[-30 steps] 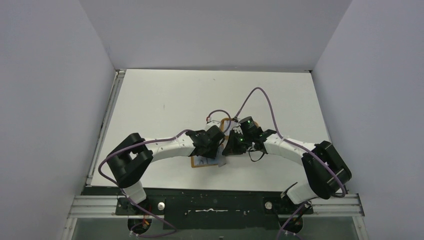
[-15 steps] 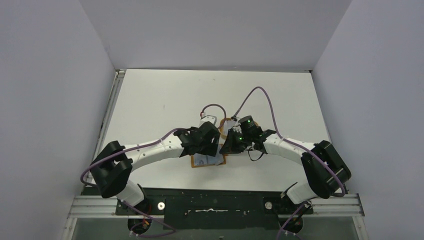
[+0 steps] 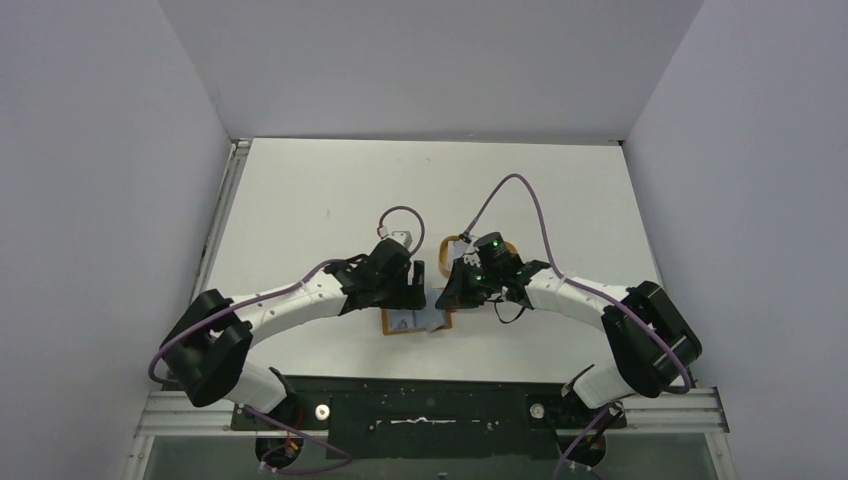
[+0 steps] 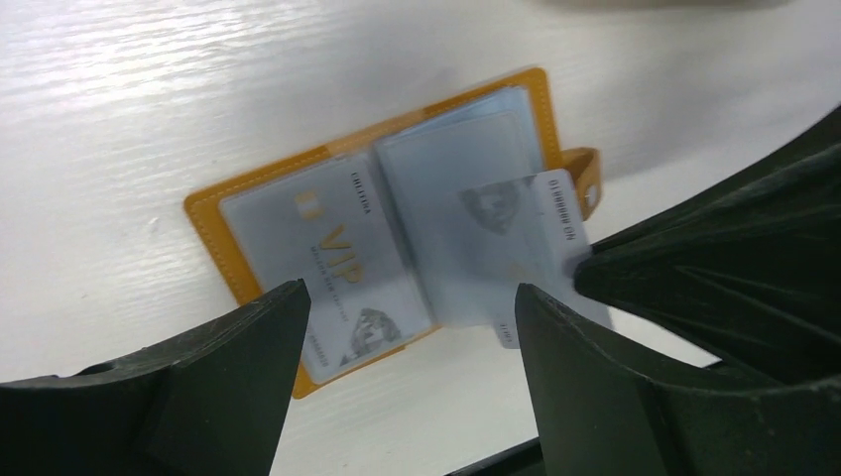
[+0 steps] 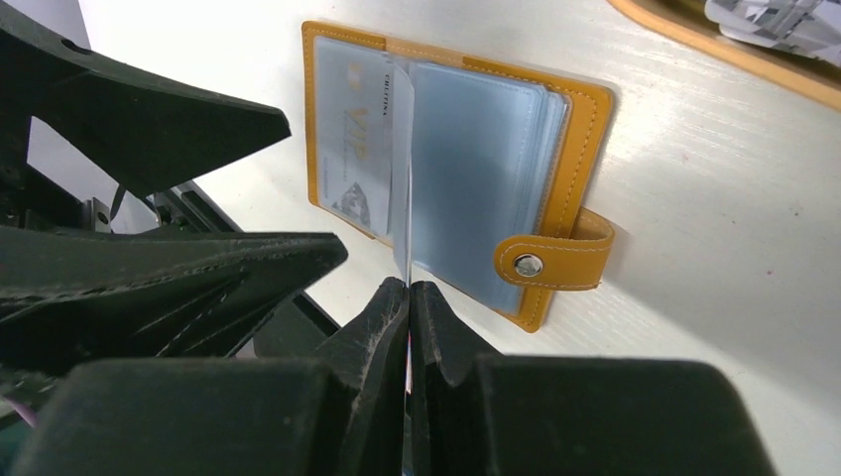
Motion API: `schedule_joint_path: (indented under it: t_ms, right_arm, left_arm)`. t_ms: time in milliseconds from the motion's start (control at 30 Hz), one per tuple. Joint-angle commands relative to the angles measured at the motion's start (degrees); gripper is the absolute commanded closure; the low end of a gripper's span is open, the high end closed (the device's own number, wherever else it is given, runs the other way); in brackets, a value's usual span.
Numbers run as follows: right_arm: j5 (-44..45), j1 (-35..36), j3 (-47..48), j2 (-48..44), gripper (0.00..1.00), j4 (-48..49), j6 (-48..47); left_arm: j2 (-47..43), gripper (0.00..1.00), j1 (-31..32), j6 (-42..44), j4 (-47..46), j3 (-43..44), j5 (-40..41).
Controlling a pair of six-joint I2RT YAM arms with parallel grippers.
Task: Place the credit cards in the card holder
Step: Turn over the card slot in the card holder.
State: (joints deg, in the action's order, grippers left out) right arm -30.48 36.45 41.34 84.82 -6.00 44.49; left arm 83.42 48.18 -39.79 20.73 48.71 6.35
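Note:
The tan-orange card holder (image 4: 210,220) lies open on the white table, its clear sleeves fanned up. A silvery card marked VIP (image 4: 342,248) sits in its left pocket. My right gripper (image 5: 409,288) is shut on the edge of a second grey-white card (image 5: 402,169), which stands on edge among the sleeves (image 5: 476,149); the same card (image 4: 557,213) shows in the left wrist view. My left gripper (image 4: 407,337) hangs open just above and before the holder (image 3: 400,324), holding nothing. The snap strap (image 5: 550,263) curls up at the holder's side.
An orange rimmed tray (image 5: 714,45) holding something grey-and-white patterned lies just beyond the holder, behind the right gripper (image 3: 447,295). The table's near edge and a black rail run close below the holder. The left gripper's fingers (image 5: 149,109) stand near the right gripper.
My left gripper has opened wide and risen a little, still above the holder. The right gripper has stayed in place, shut on its card.

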Motion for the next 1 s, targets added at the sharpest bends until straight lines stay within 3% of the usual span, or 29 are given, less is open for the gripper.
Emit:
schedule_joint_path:
  t_ms: [0, 67, 333, 667, 967]
  right_arm:
    - [-0.85, 0.64, 0.8, 0.13, 1.0, 3.88, 0.5]
    - [-0.96, 0.72, 0.84, 0.36, 1.0, 3.96, 0.49]
    - [-1.68, 1.15, 0.6, 1.04, 1.0, 5.5, 0.32]
    - [-1.86, 1.35, 1.18, 1.33, 1.0, 4.83, -0.52]
    - [-1.86, 1.4, 1.44, 1.23, 1.0, 3.83, -1.4]
  left_arm:
    - [-0.54, 0.22, -1.3, -3.58, -8.97, 0.21, -6.29]
    - [-1.01, 0.04, -2.16, -5.05, -10.86, -0.81, -7.88]
    - [0.16, 0.03, -6.24, -8.74, -16.35, -3.05, -13.14]
    - [4.04, 0.17, -8.55, -10.99, -16.36, -0.68, -15.05]
    - [5.85, 0.37, -8.93, -10.57, -14.96, 0.55, -14.2]
